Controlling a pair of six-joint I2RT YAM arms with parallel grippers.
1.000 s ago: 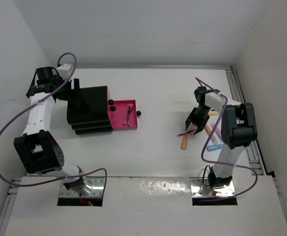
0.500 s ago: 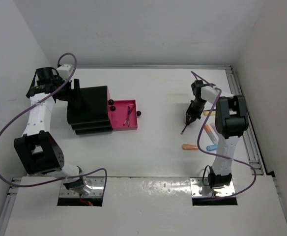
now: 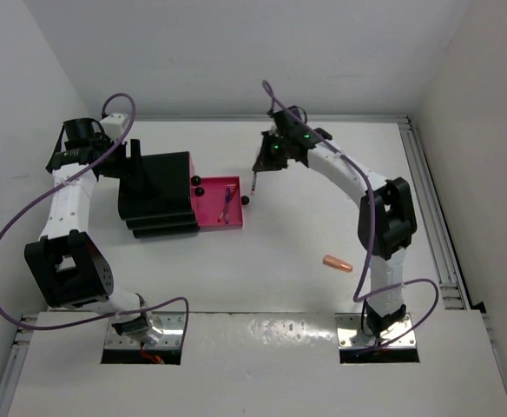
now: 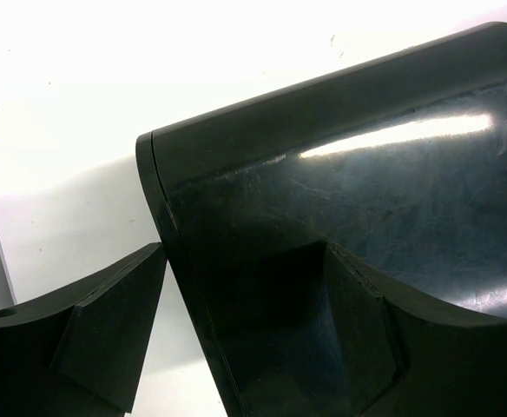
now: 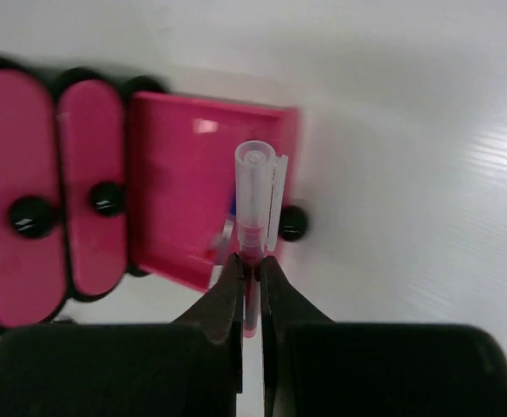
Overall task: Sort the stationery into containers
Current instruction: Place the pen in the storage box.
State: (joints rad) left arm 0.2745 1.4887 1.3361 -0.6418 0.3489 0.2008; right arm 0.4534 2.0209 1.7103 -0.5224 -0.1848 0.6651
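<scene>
My right gripper (image 3: 259, 168) (image 5: 252, 265) is shut on a slim red pen (image 5: 255, 187) (image 3: 253, 184) with a clear cap, holding it just above the right end of the open pink drawer (image 3: 212, 211) (image 5: 184, 200). A blue pen (image 3: 227, 203) (image 5: 232, 211) lies in that drawer. Two more pink drawers (image 5: 28, 156) with black knobs (image 5: 29, 217) sit shut in the black stepped box (image 3: 158, 195) (image 4: 366, 200). My left gripper (image 3: 135, 162) (image 4: 245, 321) stands open across the box's back edge. An orange highlighter (image 3: 337, 263) lies on the table.
The open drawer's black knob (image 3: 245, 201) (image 5: 290, 223) is right beside the hanging pen. The right arm (image 3: 358, 187) reaches across the table's middle. White walls close in the table at the back and both sides.
My right gripper shut on the red pen at the table's right side, lifted it and swung left to the open drawer. The orange highlighter shifted slightly. The left arm stayed still.
</scene>
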